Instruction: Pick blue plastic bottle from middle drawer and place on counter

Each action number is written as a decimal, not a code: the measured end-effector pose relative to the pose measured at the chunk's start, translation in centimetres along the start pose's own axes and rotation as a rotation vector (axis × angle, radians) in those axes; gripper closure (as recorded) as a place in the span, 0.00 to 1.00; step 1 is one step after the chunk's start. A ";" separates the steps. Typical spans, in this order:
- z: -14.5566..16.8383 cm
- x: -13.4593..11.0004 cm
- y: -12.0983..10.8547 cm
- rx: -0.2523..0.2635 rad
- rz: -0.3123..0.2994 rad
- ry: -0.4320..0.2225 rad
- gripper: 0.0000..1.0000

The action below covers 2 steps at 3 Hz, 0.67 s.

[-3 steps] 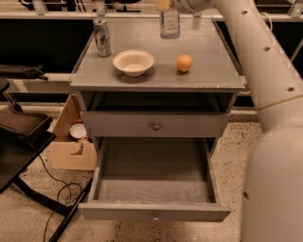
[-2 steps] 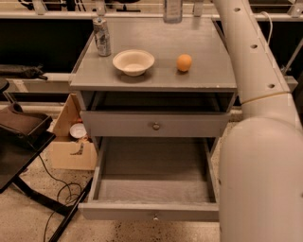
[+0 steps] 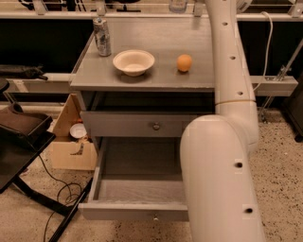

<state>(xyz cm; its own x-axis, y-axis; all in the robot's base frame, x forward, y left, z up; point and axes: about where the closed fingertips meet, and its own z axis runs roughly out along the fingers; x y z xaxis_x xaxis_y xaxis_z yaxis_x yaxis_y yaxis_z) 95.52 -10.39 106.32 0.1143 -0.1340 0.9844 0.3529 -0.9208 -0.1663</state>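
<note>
the counter [image 3: 156, 78] has open room across its right side, behind the orange [image 3: 184, 62]. the bowl [image 3: 134, 62] sits near the chipped front edge, and the silver can [image 3: 102, 37] stands at the back left corner. the middle drawer [image 3: 137, 191] is pulled out, with the arm [image 3: 222, 179] crowding its right side. the blue plastic bottle [image 3: 178, 4] shows over the counter's back edge, cut off by the top border. the gripper [image 3: 198, 7] seems to be just right of it, mostly out of view. i cannot tell whether it grasps the bottle.
</note>
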 end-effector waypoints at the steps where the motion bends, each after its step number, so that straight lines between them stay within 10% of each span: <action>1: 0.3 -0.6 3.3 -0.063 0.024 0.038 1.00; 2: 0.3 -2.6 7.3 -0.144 0.042 0.033 1.00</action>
<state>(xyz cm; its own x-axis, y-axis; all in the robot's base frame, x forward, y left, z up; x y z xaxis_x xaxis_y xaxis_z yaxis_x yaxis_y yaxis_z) 98.08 -16.67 102.52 0.0945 -0.1832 0.9785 0.2113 -0.9568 -0.1996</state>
